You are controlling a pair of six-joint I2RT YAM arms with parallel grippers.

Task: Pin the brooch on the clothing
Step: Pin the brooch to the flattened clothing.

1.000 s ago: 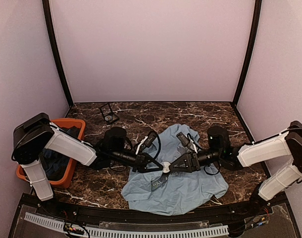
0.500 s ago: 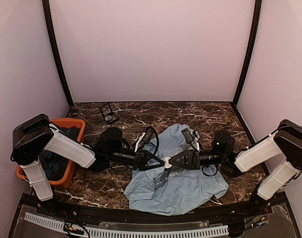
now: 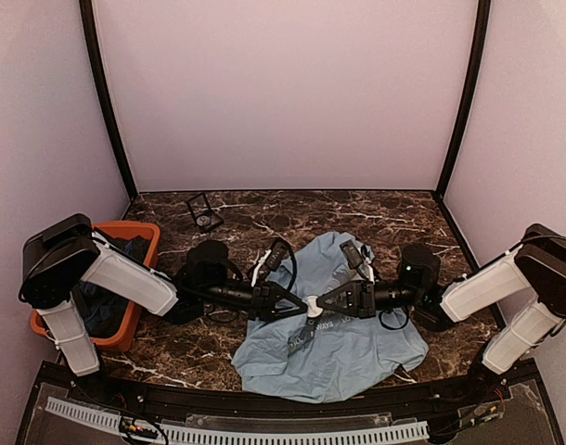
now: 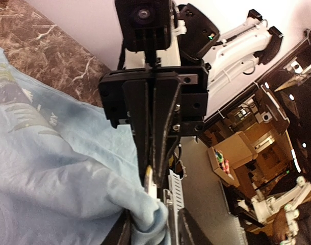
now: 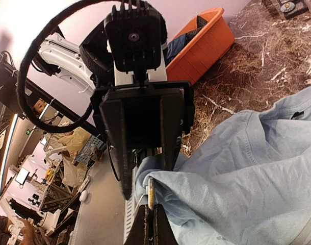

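The light blue T-shirt (image 3: 357,348) lies rumpled on the marble table, front centre. My left gripper (image 3: 300,301) and right gripper (image 3: 321,304) meet tip to tip above its left part. In the left wrist view my left gripper (image 4: 154,229) has a lifted, bunched fold of the shirt (image 4: 145,217) between its fingers. In the right wrist view my right gripper (image 5: 151,212) is shut on the brooch (image 5: 151,191), a thin disc seen edge-on, pressed against that fold (image 5: 206,168). The brooch (image 4: 148,176) also shows at the right gripper's tips in the left wrist view.
An orange bin (image 3: 135,236) with darker blue garments (image 3: 102,301) stands at the left, beside my left arm. A small black-framed square case (image 3: 205,215) sits at the back left. Purple walls close in the table on three sides.
Both grippers have moved slightly away from the near edge together, lifting the shirt fold. The right arm's wrist has swung lower and to the right. Little has changed in the last half second.
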